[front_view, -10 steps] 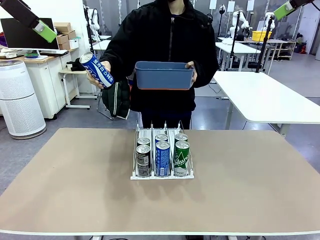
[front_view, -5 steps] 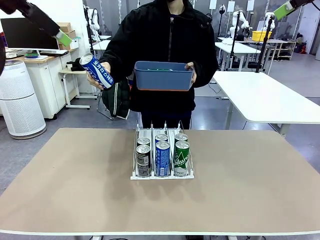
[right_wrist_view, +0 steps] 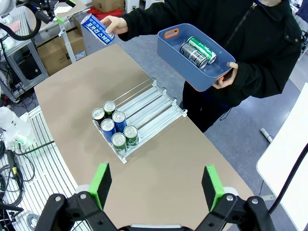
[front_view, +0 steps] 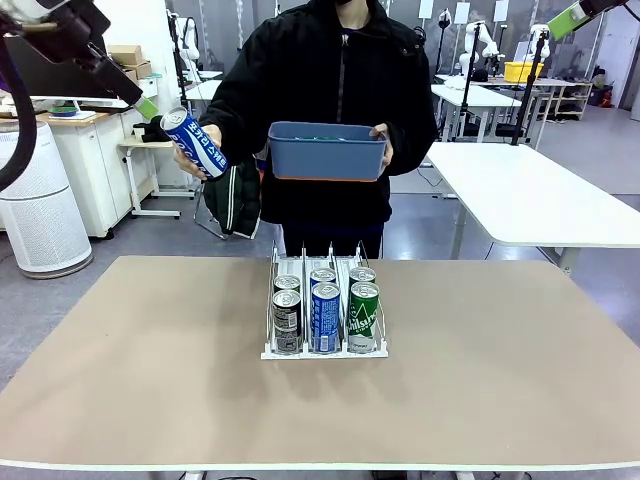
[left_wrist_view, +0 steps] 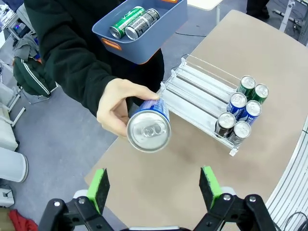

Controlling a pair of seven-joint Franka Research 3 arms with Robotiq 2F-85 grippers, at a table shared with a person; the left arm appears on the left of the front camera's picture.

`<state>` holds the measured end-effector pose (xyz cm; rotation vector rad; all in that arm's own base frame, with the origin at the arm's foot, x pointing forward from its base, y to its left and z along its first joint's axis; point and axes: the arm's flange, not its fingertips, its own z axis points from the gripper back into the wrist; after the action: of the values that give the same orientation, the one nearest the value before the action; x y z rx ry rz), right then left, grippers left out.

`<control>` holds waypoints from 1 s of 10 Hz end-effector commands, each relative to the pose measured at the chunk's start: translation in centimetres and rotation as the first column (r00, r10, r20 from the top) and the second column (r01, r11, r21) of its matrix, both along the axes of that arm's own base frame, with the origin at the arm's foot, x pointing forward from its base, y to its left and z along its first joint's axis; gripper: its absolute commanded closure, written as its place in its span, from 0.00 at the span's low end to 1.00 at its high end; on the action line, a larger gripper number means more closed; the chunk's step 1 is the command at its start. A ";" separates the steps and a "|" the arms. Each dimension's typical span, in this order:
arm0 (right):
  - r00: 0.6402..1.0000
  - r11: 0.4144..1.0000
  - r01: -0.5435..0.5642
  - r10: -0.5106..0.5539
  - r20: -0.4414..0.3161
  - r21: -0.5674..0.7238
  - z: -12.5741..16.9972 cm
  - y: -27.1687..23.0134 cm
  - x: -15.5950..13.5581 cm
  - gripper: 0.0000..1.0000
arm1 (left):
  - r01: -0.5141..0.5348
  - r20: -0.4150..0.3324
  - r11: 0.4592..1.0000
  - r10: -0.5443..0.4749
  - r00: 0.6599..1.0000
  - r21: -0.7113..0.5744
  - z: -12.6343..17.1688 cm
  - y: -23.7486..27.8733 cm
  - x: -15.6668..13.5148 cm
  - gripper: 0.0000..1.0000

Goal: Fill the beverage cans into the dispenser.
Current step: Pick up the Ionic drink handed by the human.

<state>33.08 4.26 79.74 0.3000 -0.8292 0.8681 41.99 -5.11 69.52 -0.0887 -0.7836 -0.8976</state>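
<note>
Left gripper (left_wrist_view: 154, 175) nearer blue can (left_wrist_view: 149, 129) | jaws spread | seemingly not touching

green can (front_view: 363, 316), "hilsung" (start cut off)

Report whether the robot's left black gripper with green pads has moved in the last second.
Yes. The left gripper has swung right and down across the black monitor, toward the blue white-lettered drink can.

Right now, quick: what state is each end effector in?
Left end effector: open, empty, facing the blue can in the person's hand.
Right end effector: open, holding nothing.
</note>
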 end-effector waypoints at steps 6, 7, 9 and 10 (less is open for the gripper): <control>1.000 1.000 -0.003 0.003 -0.003 -0.001 -0.1 0.0 0.0 0.00 | 0.093 -0.014 0.994 -0.094 0.996 -0.056 -1.4 -1.8 5.1 0.00; 1.000 1.000 -0.003 0.003 -0.003 -0.001 -0.1 0.0 0.0 0.00 | 0.090 -0.013 0.995 -0.091 0.996 -0.042 -1.7 -2.0 5.6 0.00; 1.000 1.000 -0.003 0.003 -0.003 -0.001 -0.1 0.0 0.0 0.00 | 0.108 -0.033 0.993 -0.109 0.993 -0.041 -2.6 -2.2 6.3 0.00; 1.000 1.000 -0.003 0.003 -0.003 -0.001 -0.1 0.0 0.0 0.00 | 0.118 -0.045 0.992 -0.119 0.992 -0.039 -2.9 -2.3 6.5 0.00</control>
<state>33.08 4.25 79.75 0.2999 -0.8294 0.8681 48.08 -7.83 66.68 -0.1643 -0.7587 -0.9580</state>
